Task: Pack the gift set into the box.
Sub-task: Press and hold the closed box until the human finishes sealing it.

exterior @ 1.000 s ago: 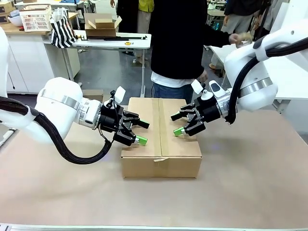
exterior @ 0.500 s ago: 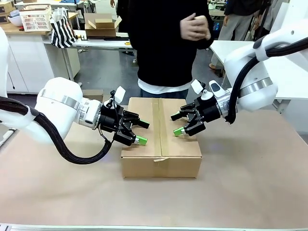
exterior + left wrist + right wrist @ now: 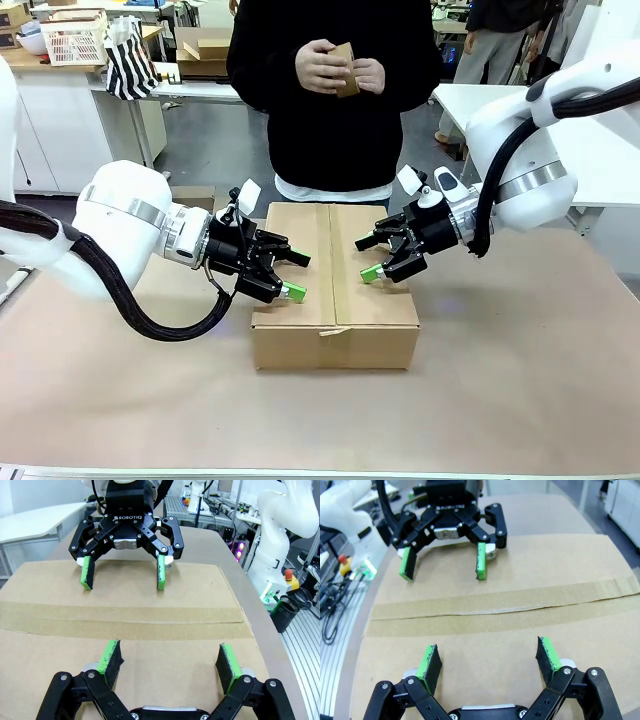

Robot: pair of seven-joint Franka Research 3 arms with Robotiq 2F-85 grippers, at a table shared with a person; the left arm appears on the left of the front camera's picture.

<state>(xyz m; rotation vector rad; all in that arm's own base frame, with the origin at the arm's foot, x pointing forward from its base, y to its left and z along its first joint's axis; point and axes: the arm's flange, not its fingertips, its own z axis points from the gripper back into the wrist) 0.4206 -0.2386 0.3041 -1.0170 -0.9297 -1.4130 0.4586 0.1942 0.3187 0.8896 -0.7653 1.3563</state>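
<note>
We see the box [image 3: 335,300], a large brown carton, at the centre of the frame on the table [image 3: 520,380]. Its top flaps are closed, with a strip of tape [image 3: 333,262] along the seam. Our left gripper [image 3: 297,277], centre left, and our right gripper [image 3: 364,259], centre right, hover just over the carton's top, facing each other. Both have their fingers spread apart, holding nothing. At top centre, a person's hands [image 3: 325,68] hold a small brown cardboard item [image 3: 346,55].
</note>
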